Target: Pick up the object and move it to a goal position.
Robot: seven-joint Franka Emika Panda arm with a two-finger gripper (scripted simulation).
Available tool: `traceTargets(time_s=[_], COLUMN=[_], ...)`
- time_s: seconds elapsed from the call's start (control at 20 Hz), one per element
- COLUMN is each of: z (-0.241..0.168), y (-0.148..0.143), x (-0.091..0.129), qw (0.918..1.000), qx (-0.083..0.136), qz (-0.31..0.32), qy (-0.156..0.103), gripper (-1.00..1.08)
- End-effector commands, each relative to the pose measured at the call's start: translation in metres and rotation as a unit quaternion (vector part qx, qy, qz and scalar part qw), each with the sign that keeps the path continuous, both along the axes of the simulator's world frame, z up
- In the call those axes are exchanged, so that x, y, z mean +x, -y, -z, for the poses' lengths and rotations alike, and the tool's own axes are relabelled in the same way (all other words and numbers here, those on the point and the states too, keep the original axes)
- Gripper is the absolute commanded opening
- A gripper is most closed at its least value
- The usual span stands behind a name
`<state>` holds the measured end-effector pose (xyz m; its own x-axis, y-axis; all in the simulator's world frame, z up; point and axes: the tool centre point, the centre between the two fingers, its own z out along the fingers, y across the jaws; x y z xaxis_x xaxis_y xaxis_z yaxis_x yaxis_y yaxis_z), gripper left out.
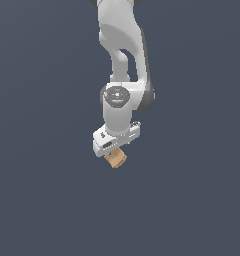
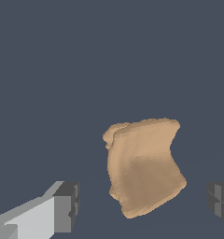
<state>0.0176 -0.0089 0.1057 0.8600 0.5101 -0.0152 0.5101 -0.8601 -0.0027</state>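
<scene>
The hand [image 1: 111, 151] is hanging spread wide over the object [image 1: 115, 159], which is sitting between its fingers [image 2: 62, 207] with gaps on both sides, nearer one, so it should be centring itself before squeezing on the flatter faces.

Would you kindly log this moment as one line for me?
claw: open, astride object | object: between fingers, ungripped | surface: plain grey
</scene>
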Motion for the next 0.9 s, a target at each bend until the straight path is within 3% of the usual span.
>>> traceTargets(time_s=[0.0,0.4,0.85], z=[0.005,0.014,0.025], y=[0.002,0.007,0.007], x=[0.003,0.007,0.007], qw=[0.9998,0.9982,0.9982], qx=[0.001,0.003,0.003], qz=[-0.022,-0.059,-0.060], qy=[0.003,0.007,0.007], gripper=[1.00,1.00,1.00])
